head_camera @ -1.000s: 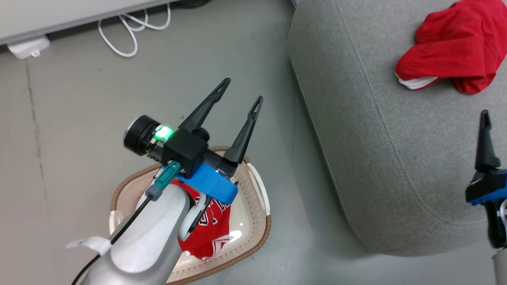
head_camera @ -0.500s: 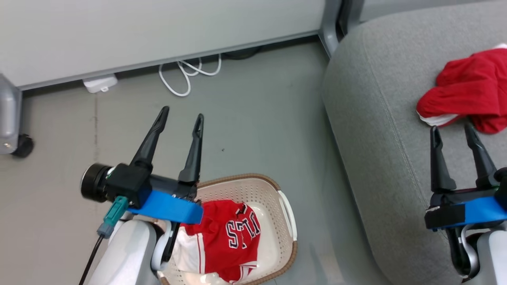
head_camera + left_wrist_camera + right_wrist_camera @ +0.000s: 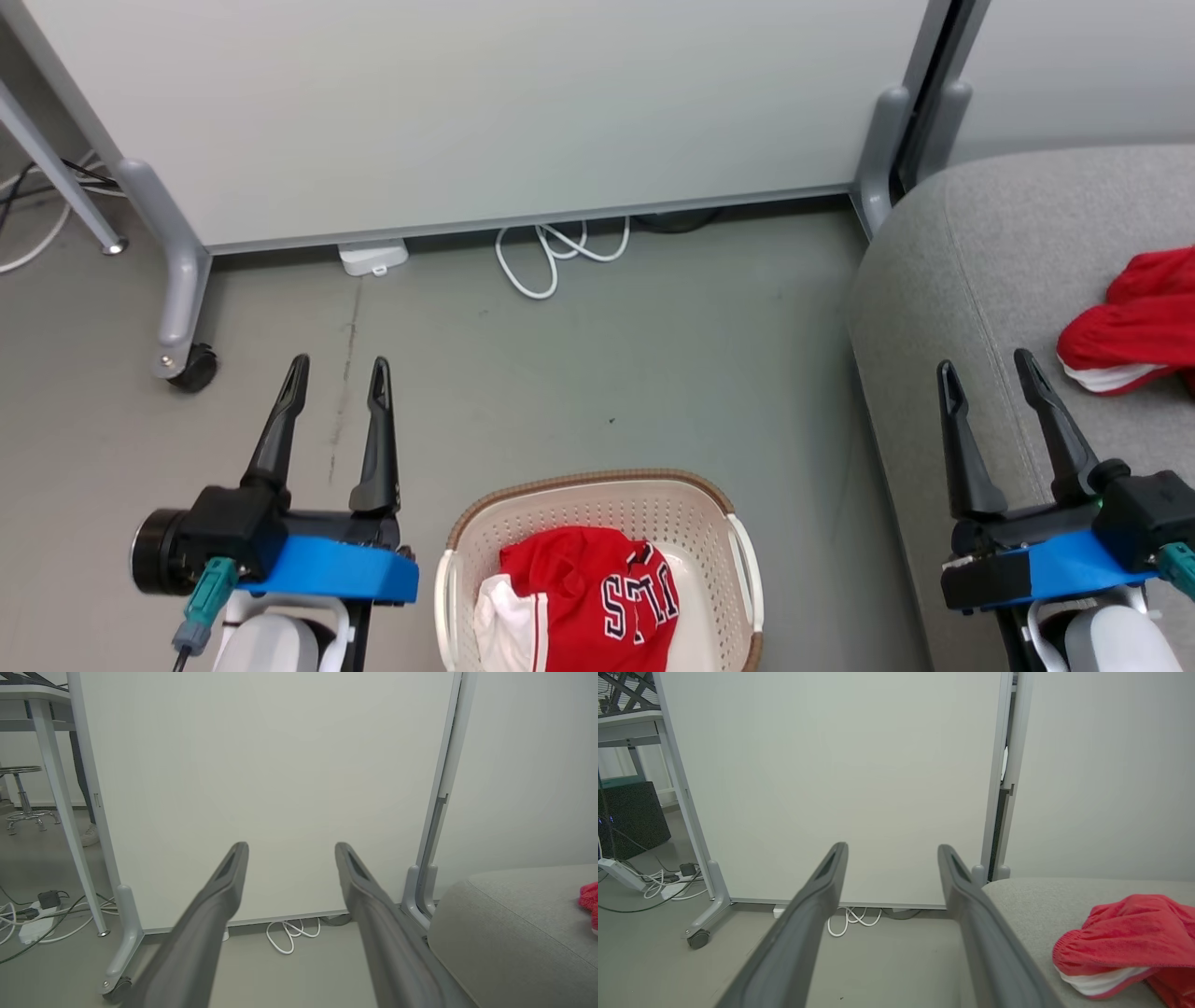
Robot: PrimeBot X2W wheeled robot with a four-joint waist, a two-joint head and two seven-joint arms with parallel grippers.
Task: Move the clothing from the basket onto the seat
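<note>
White partition panel (image 3: 467, 112) stands upright on grey floor (image 3: 607, 373). Black caster (image 3: 194, 367) under the panel's left leg. White cable loop (image 3: 560, 252) and a small white box (image 3: 373, 257) lie at the panel's bottom edge. Stool (image 3: 25, 793) and tangled cords (image 3: 28, 914) lie beyond the panel's left side. Second pale panel (image 3: 1074, 75) stands just right of it.

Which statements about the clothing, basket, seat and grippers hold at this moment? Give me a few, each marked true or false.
1. The left gripper and the right gripper are both open and hold nothing. True.
2. The basket is empty. False: a red jersey with lettering lies in it.
3. A red garment lies on the seat. True.
4. The basket stands on the seat. False: it stands on the floor beside the seat.
</note>
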